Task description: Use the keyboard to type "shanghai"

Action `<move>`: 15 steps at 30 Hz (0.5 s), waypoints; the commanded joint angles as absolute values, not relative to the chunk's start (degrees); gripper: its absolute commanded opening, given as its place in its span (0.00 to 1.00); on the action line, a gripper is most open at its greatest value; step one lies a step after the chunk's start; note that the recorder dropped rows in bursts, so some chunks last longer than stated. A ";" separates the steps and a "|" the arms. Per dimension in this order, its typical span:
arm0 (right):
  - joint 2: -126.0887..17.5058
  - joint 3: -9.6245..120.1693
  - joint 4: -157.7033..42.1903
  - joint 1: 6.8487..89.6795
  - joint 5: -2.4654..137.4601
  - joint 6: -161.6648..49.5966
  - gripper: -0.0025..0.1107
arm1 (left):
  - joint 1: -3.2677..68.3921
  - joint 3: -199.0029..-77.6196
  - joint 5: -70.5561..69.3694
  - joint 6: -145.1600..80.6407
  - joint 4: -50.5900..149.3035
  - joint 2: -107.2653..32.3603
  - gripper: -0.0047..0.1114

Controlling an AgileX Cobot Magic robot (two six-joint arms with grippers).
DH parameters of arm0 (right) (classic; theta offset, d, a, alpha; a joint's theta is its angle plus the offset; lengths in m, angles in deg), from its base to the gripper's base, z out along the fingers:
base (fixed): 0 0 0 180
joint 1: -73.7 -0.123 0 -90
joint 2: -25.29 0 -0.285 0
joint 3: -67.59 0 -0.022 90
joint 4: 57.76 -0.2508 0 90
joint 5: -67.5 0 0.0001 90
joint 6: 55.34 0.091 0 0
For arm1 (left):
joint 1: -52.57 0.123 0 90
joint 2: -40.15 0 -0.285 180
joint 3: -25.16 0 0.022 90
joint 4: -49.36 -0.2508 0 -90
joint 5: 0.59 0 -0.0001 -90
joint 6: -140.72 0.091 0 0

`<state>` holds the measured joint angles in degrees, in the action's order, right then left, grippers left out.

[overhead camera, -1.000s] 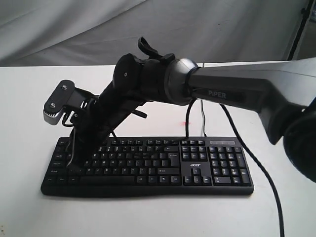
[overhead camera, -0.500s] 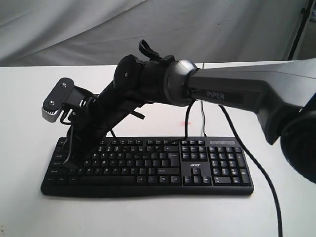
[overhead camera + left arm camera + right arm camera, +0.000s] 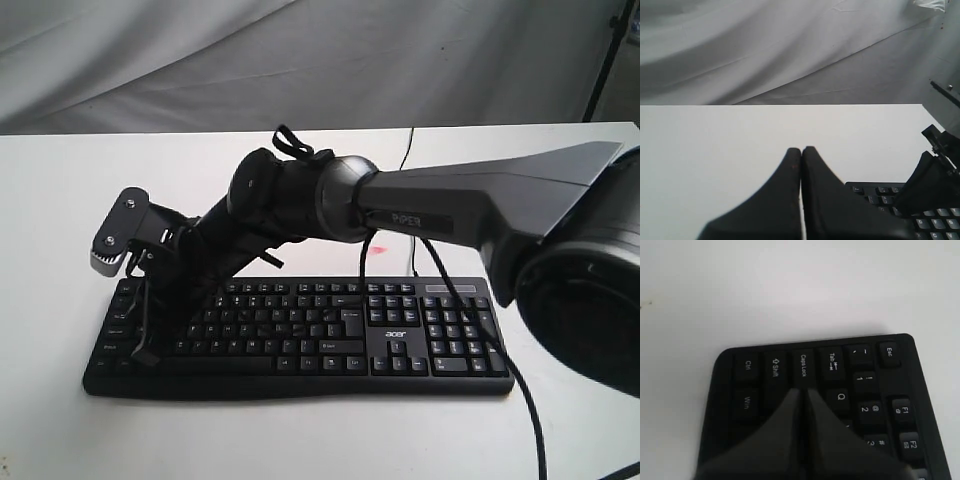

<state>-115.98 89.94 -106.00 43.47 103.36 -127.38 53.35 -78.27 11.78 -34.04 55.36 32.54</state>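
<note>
Pointing at the keyboard (image 3: 430, 335) beside Caps Lock (image 3: 803, 365), right tool (image 3: 801, 391) pinched together (contact unclear).

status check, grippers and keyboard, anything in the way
Left gripper shut, over bare table. Right gripper shut, fingers down by Caps Lock. The keyboard lies flat; right arm crosses its left half.
</note>
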 commanded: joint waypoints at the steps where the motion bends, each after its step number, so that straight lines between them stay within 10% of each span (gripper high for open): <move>1: -116.85 90.16 -106.26 43.37 101.68 -128.49 0.02 | 53.13 -78.23 11.63 -34.10 55.59 32.36 0.05; 15: -116.85 90.16 -103.47 43.37 101.53 -130.07 0.02 | 53.13 -78.23 11.63 -34.10 55.59 32.36 0.05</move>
<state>-117.10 89.94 -103.70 43.47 101.77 -129.28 53.35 -78.27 11.78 -34.04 55.36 32.54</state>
